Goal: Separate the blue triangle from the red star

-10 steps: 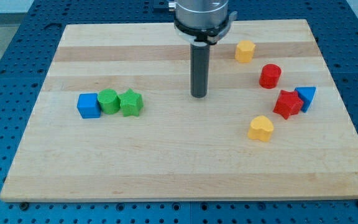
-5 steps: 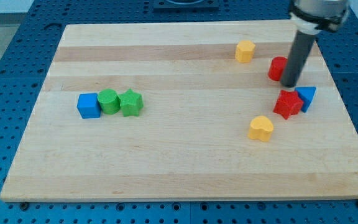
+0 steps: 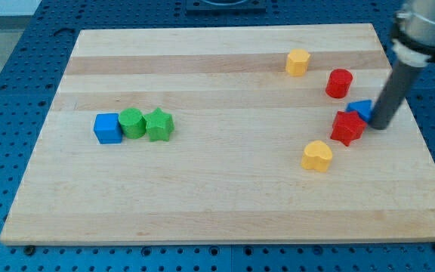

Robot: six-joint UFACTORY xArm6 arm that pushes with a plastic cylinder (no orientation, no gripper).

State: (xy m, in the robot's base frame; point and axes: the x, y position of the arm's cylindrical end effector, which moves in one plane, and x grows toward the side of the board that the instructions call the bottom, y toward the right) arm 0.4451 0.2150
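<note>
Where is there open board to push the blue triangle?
Crowded on the view's left of the blue triangle: red star, red cylinder, yellow heart. My tip sits at its right. Bare wooden board spans the middle toward the green star.

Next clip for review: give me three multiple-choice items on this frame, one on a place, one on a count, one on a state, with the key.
1. Where is my tip?
A. at the blue triangle's right side in the view
B. beside the green star
C. at the view's bottom left

2. How many yellow blocks are on the board?
A. one
B. two
C. four

3. The blue triangle and the red star are
A. far apart
B. touching
C. stacked

Key: 1 A, the rod ends just right of the triangle; 2 B, the yellow blocks and; 3 B, no gap shows between them.
</note>
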